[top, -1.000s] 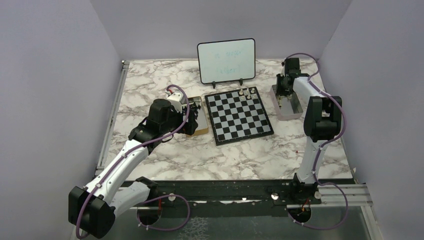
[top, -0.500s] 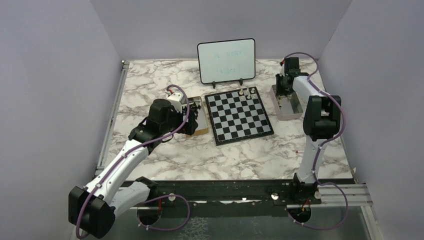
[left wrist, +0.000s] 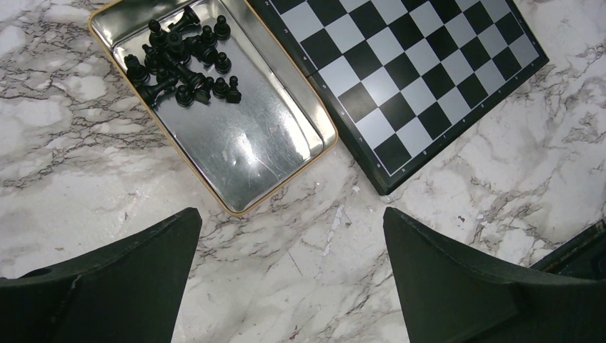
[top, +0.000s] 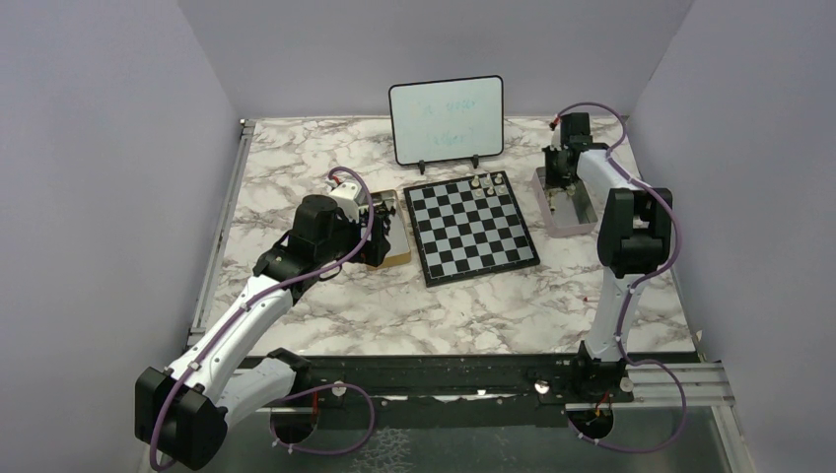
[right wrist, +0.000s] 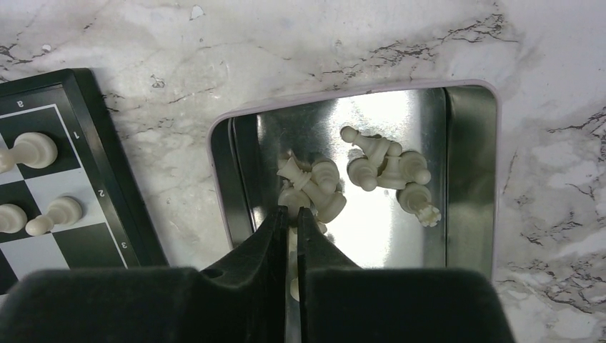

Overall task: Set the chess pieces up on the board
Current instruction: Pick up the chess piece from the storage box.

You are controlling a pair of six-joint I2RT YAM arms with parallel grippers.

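We see the right gripper (right wrist: 293,213) narrowed on a white chess piece (right wrist: 293,284) inside the tray (right wrist: 472,179); the left gripper (left wrist: 289,214) stands wide.

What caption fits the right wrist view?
Right gripper pinches a white chess piece in the metal tray, chessboard alongside.

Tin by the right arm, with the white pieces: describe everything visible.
The tin is a shallow rectangular tray of shiny metal with rounded corners and a pale rim. It lies flat on the marble table, beside the board, not touching it. White chessmen lie toppled inside in two clusters. The right pincer reaches in, seemingly gripping one.
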